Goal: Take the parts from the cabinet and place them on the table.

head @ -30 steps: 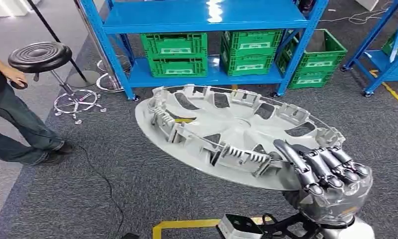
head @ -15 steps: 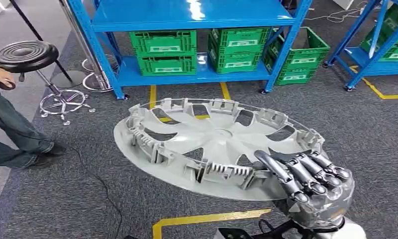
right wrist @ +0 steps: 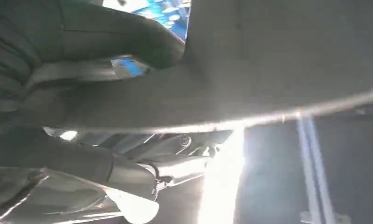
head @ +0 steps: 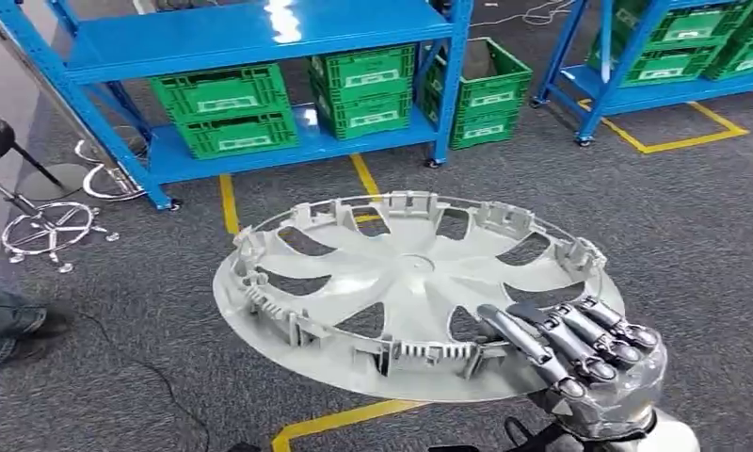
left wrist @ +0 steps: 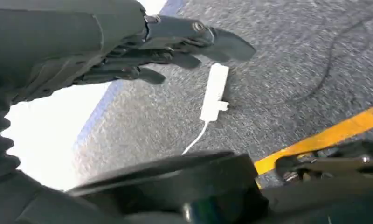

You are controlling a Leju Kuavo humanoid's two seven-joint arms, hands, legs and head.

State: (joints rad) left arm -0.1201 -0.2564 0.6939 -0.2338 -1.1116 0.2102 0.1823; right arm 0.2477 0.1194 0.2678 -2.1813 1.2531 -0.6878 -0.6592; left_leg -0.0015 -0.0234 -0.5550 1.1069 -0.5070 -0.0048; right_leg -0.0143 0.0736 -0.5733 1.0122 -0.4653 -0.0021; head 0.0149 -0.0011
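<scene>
Far left of the head view there's a black round stool on a chrome base (head: 36, 221) and a person's jeans leg (head: 1, 320) at the edge. Behind them sits a blue metal shelving rack (head: 260, 38) with green plastic crates (head: 227, 108) on its lower shelf, over grey carpet with yellow floor tape (head: 340, 419).

The left hand (left wrist: 142, 51) hangs over the carpet near a white power strip (left wrist: 213, 92), fingers loosely apart and holding nothing as far as I can tell; that view is pretty blurry.

Centre to right, the big round pale-grey plastic wheel cover (head: 406, 292) is carried roughly flat in the air, ribbed underside up. The right hand (head: 580, 353) grips its near-right rim, fingers on top.

So I'd say it's the carry step: part's off the cabinet, no table in sight. Next it needs to reach the table and set the cover down level.
</scene>
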